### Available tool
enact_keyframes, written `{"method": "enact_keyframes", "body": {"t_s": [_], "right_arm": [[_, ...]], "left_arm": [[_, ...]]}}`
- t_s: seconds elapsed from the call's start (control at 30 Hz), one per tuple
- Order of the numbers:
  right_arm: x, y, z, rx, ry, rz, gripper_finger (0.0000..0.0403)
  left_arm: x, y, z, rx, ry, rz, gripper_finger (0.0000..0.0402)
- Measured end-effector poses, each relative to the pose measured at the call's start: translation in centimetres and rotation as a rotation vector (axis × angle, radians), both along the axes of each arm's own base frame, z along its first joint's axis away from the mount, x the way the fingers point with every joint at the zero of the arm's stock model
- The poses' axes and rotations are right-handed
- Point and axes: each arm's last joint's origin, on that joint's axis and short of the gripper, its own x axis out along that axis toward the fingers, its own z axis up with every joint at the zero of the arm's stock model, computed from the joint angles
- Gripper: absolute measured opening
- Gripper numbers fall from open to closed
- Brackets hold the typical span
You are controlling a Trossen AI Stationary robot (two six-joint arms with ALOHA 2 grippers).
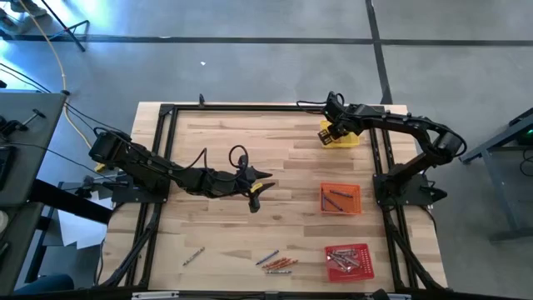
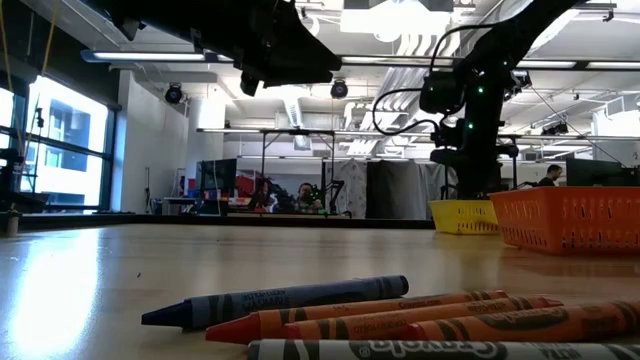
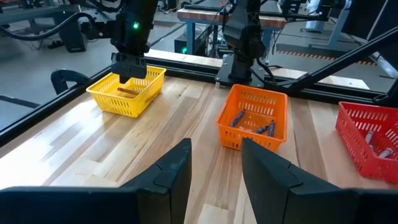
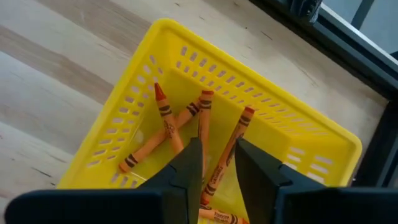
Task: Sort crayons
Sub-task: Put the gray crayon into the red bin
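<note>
Low view: loose crayons, blue, orange and grey, lie together at the bench's near edge, with a single stray one apart to the left. Red tray near that cluster holds grey crayons; orange tray behind it holds blue ones. Left tool hovers mid-bench, fingers spread, empty. Right tool hangs over the far yellow tray, fingers parted, nothing gripped; orange crayons lie inside it.
</note>
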Motion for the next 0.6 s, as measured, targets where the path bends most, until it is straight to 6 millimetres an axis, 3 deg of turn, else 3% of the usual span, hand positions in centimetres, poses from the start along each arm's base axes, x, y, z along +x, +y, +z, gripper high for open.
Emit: {"method": "enact_keyframes", "body": {"t_s": [0.13,0.3,0.47,0.6], "right_arm": [[-0.2,0.3,0.7,-0.002,-0.028,0.002,0.0088],[-0.3,2.3,3.5,-0.004,-0.185,0.068,0.0088],[0.7,6.5,6.4,0.029,-0.382,0.246,0.0089],[1.7,10.8,7.7,0.044,-0.471,0.402,0.0089]], "left_arm": [[-0.2,0.0,-0.5,-0.004,0.051,0.004,0.0127],[-0.9,0.0,-2.2,-0.09,0.219,-0.009,0.0127],[-2.7,-0.3,-4.7,-0.35,0.528,-0.075,0.0127],[-4.9,-2.0,-6.0,-0.6,0.788,-0.066,0.0126]]}}
